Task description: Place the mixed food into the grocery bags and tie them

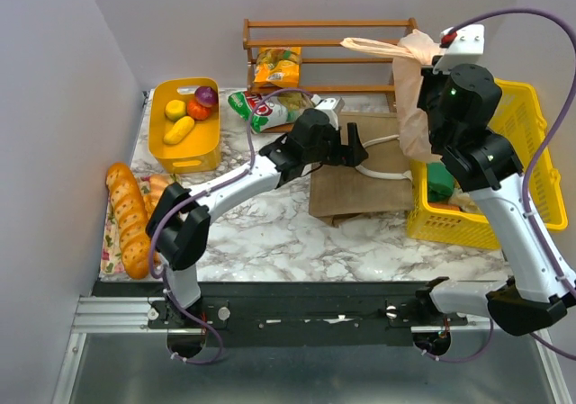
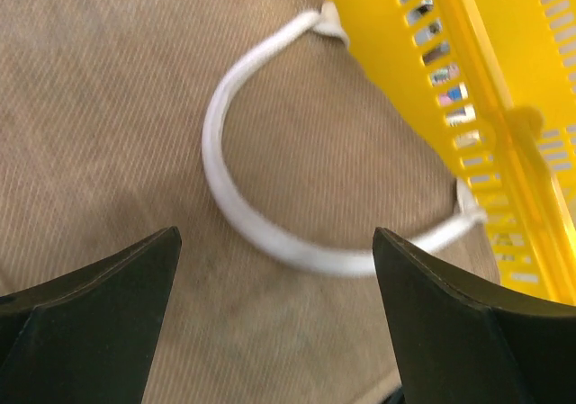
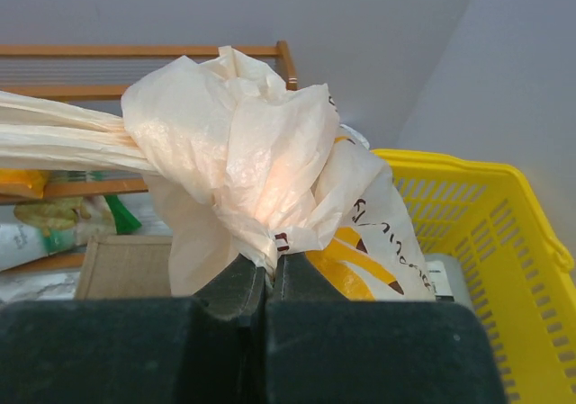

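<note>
The tan jute tote [image 1: 355, 184] lies flat on the table, its white handle [image 1: 382, 172] toward the basket. My left gripper [image 1: 353, 145] hovers over it, open and empty; the wrist view shows the handle [image 2: 270, 233] just beyond my fingertips [image 2: 135, 278]. My right gripper [image 1: 430, 71] is raised above the basket and shut on the peach-orange plastic bag [image 1: 409, 89], which hangs bunched from it [image 3: 252, 161]. A green and red snack packet [image 1: 265, 109] lies at the back. A dark green packet [image 1: 439, 186] sits in the basket.
A yellow mesh basket [image 1: 517, 116] stands at right. A yellow tub [image 1: 180, 152] holds fruit at back left. A wooden rack [image 1: 324, 40] with a yellow packet [image 1: 277, 67] stands at the back. Baguettes [image 1: 126, 215] lie at the left edge.
</note>
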